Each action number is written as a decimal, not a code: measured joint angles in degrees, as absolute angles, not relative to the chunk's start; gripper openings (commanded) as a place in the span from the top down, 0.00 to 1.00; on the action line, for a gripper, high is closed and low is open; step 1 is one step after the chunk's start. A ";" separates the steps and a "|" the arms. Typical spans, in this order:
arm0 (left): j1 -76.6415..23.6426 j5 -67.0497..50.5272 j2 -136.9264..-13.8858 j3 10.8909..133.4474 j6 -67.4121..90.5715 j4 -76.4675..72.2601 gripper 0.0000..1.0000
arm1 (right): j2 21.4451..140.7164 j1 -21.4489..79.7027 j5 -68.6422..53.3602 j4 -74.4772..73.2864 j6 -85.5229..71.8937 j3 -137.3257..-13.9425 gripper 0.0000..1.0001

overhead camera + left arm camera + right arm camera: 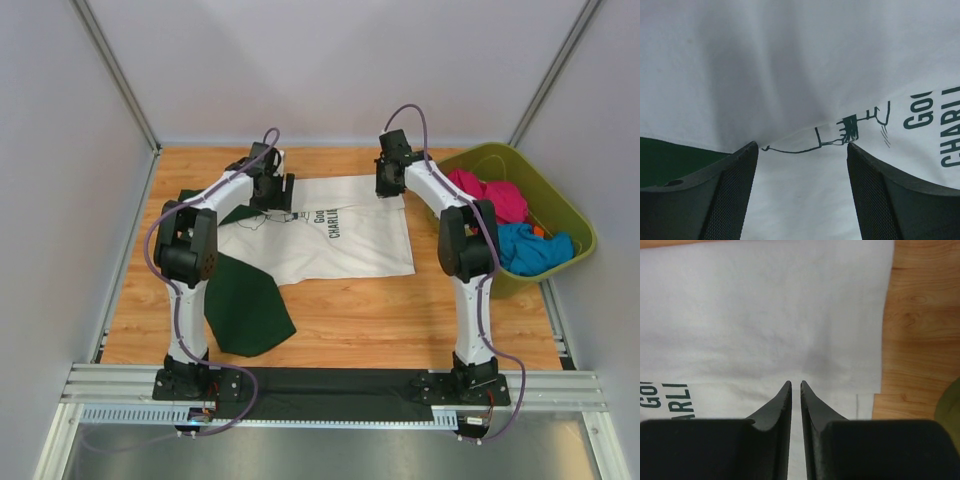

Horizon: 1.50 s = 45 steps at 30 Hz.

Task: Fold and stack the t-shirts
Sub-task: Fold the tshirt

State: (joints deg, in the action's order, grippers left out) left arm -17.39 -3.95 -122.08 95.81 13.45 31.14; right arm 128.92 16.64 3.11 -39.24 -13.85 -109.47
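The t-shirt [350, 240] is lying partly folded, directly beneath both hands. The left gripper [801, 147] is hovering wide open, holding nothing. The right gripper [795, 385] is sitting almost closed, nothing visibly pinched. The cloth looks light and limp, so I'd pinch its edge, just right of the right fingers.

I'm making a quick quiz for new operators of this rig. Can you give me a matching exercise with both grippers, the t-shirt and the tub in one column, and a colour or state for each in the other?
1. left gripper
2. right gripper
3. t-shirt
4. tub

A. olive-green
B. jaws almost together
C. jaws wide apart
D. white, partly folded

Pairs: 1-C, 2-B, 3-D, 4-A
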 measured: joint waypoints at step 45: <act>3.53 -1.32 -110.48 86.72 30.87 30.68 0.85 | 135.63 16.08 4.43 -38.85 -18.11 -121.78 0.99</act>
